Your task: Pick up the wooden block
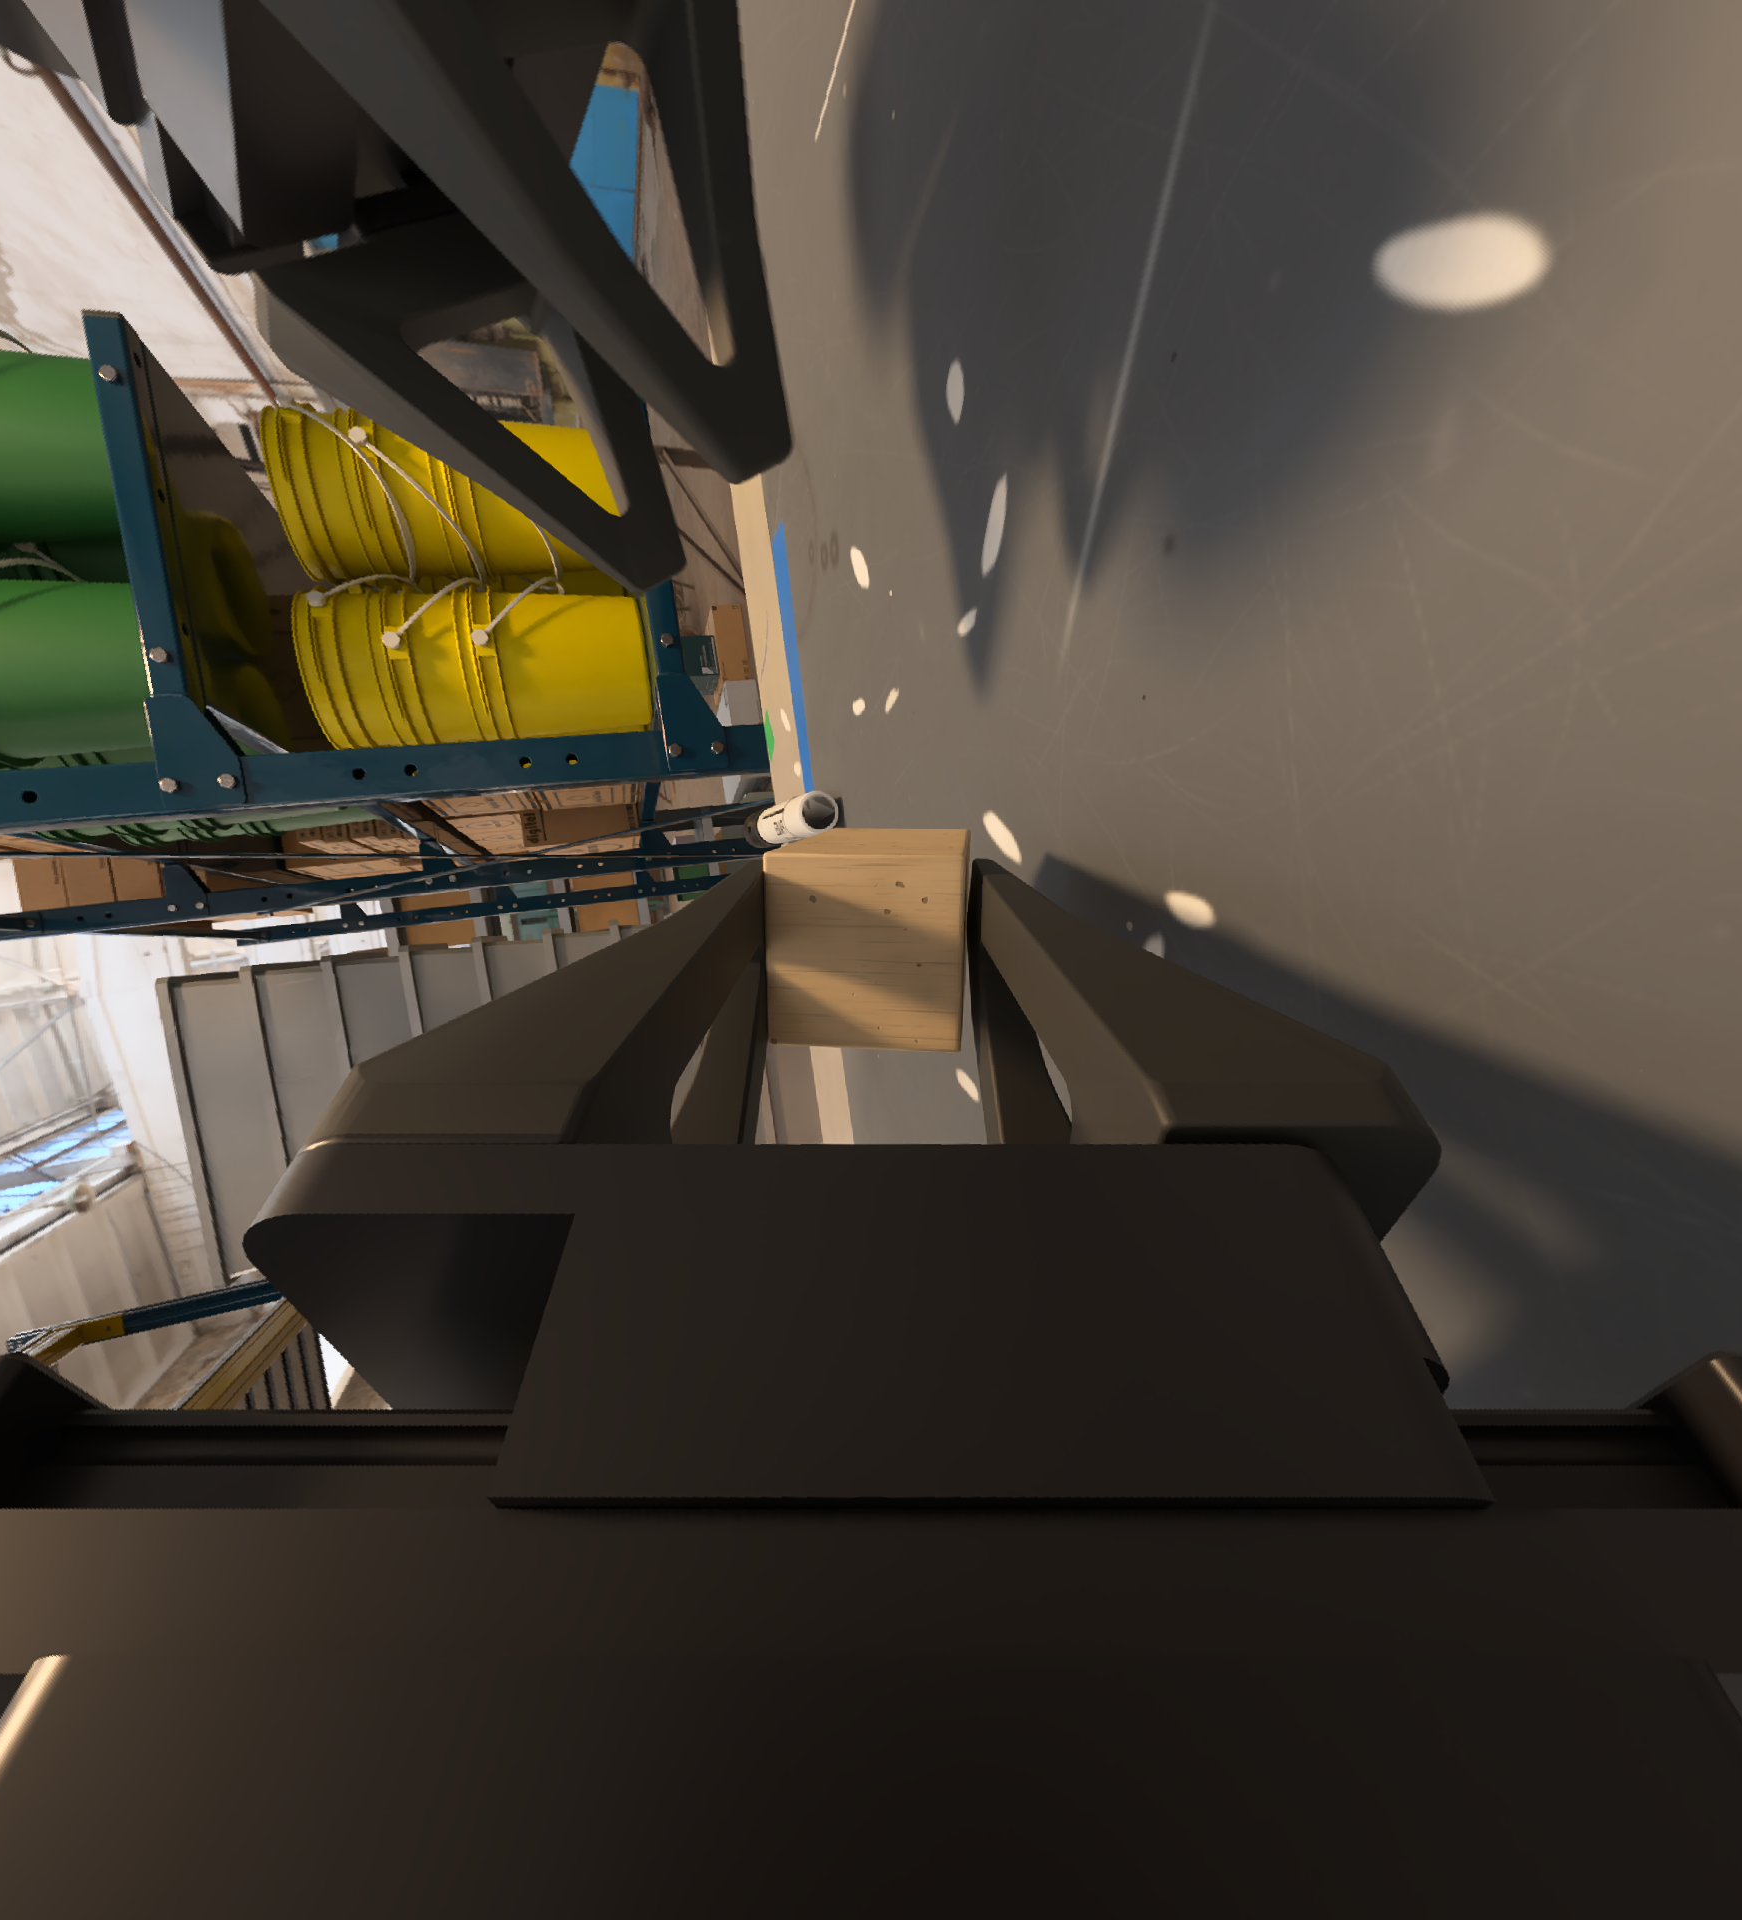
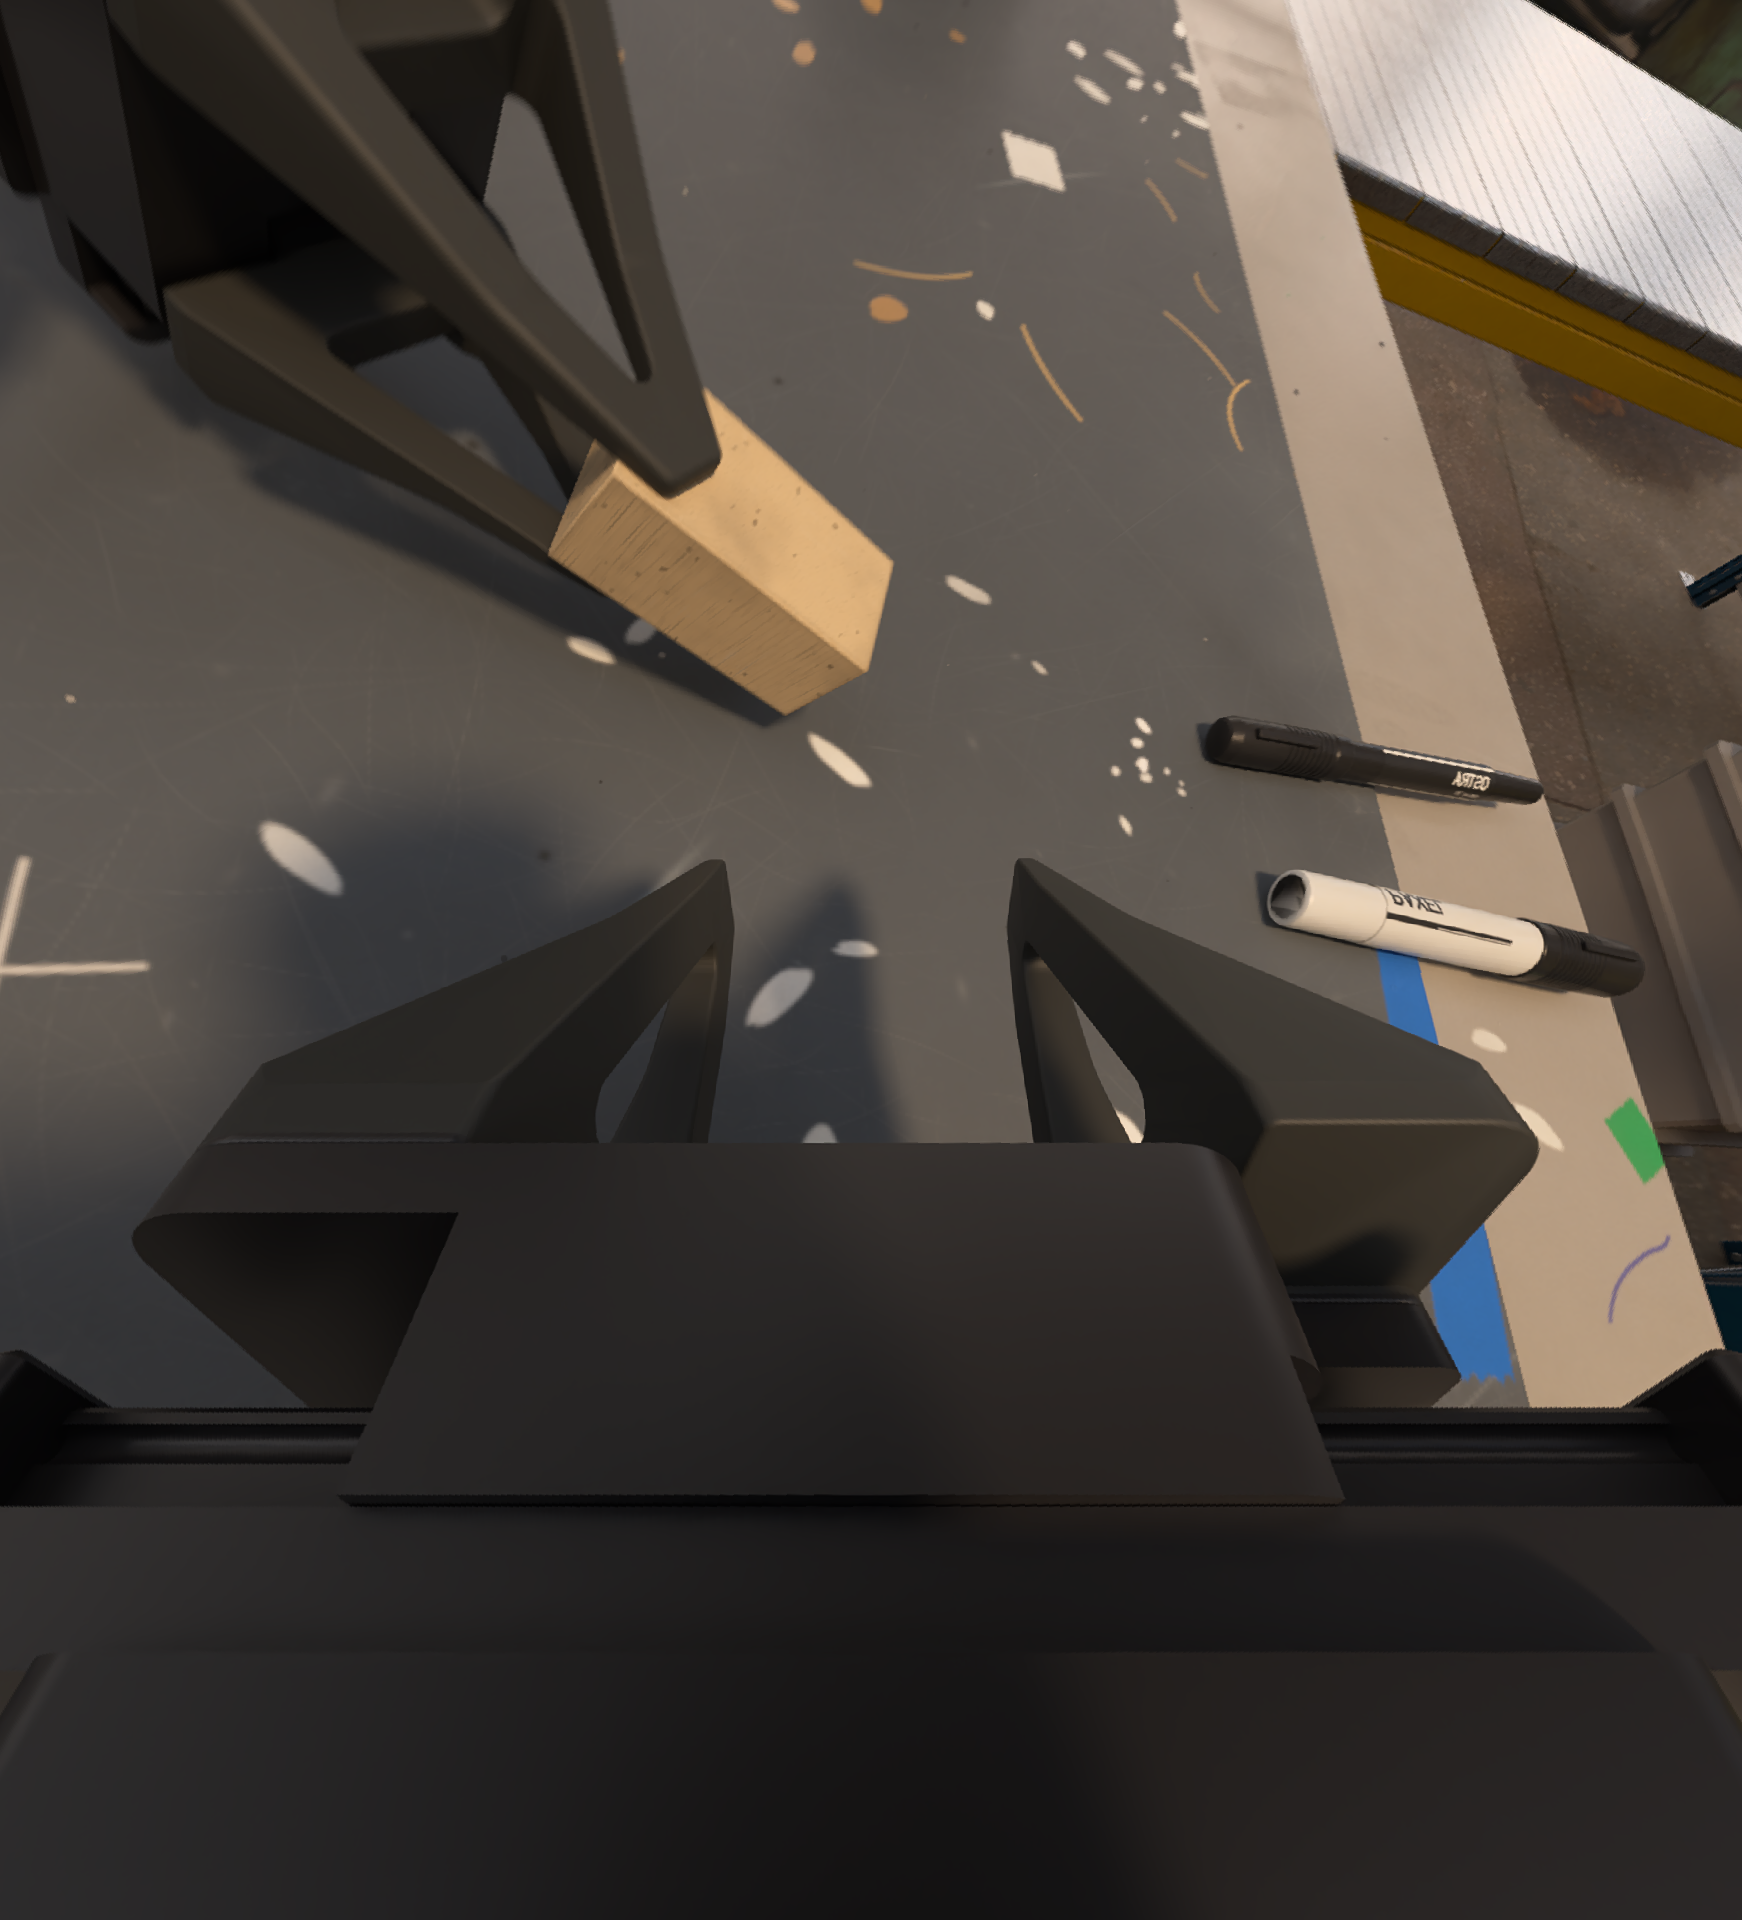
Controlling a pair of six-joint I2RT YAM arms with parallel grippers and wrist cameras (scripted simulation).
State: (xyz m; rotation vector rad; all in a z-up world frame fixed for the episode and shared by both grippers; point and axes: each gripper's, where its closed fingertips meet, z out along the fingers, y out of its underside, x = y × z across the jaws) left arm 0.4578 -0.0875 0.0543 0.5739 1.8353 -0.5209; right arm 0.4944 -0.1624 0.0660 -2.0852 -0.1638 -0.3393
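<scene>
The left gripper [image 1: 865, 883] clamps the wooden block [image 1: 865, 940] between its fingers; the right gripper [image 2: 869, 883] hangs open nearby.

Left gripper [image 1: 865, 883] is clamped tight, fingers pressed in. Right gripper [image 2: 869, 883] hangs spread wide, left one up at its 11 o'clock.

The left gripper [image 1: 865, 883] jaws apparently clamp the wooden block [image 1: 865, 940].
</scene>
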